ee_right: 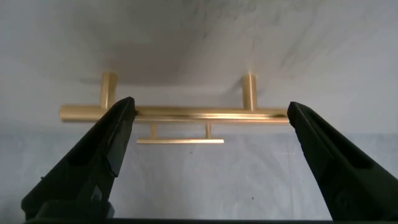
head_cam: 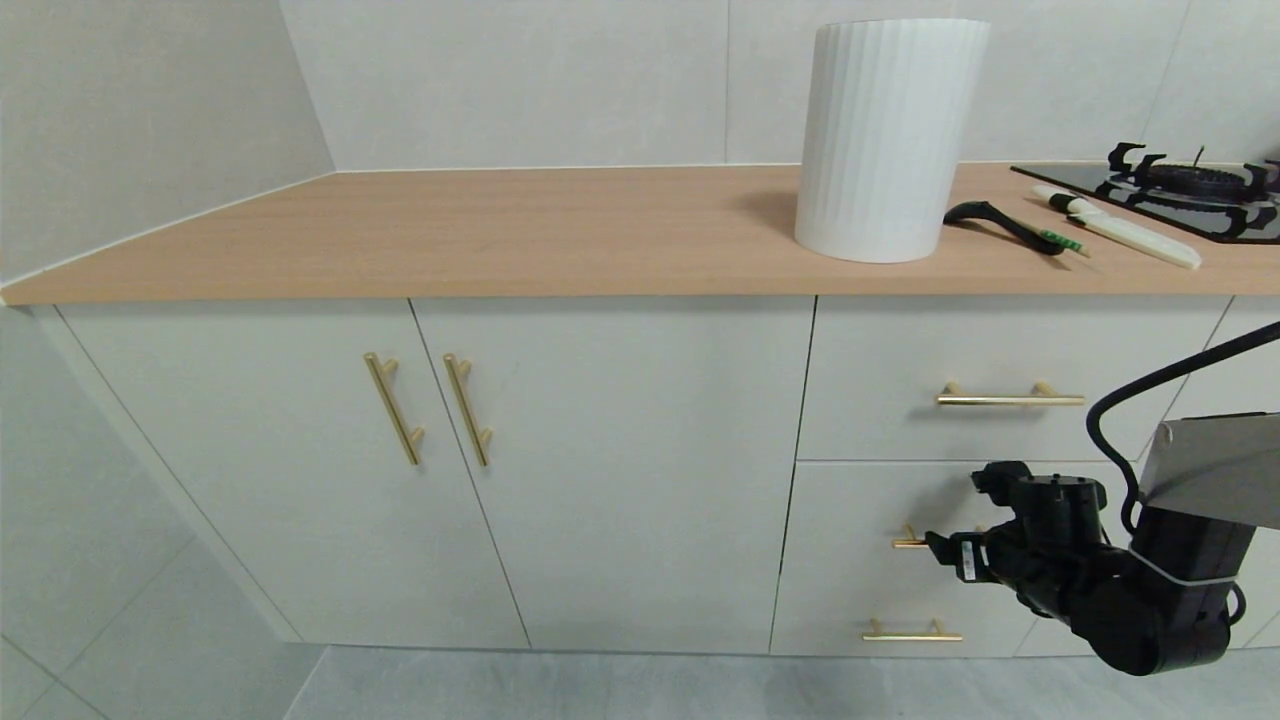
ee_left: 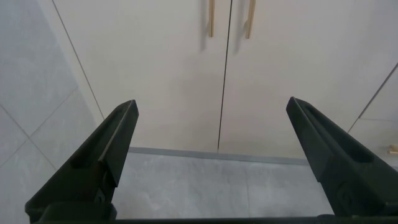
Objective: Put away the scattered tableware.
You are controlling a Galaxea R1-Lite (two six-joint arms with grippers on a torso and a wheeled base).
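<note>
Scattered tableware lies on the wooden counter (head_cam: 500,230) at the right: a black-handled utensil (head_cam: 1000,222), a small green-handled piece (head_cam: 1062,241) and a long white utensil (head_cam: 1130,232). A tall white ribbed container (head_cam: 885,140) stands just left of them. My right gripper (head_cam: 935,550) is low at the middle drawer, open, with the brass drawer handle (ee_right: 186,114) lying across the gap between its fingers (ee_right: 106,149), close to the tips. My left gripper (ee_left: 211,109) is open and empty, facing the lower cabinet doors near the floor.
A black gas hob (head_cam: 1190,195) sits at the counter's far right. The drawer stack has a top handle (head_cam: 1010,399) and a bottom handle (head_cam: 912,635). Two brass door handles (head_cam: 430,408) mark the double cabinet on the left. Grey tiled floor (head_cam: 600,690) runs below.
</note>
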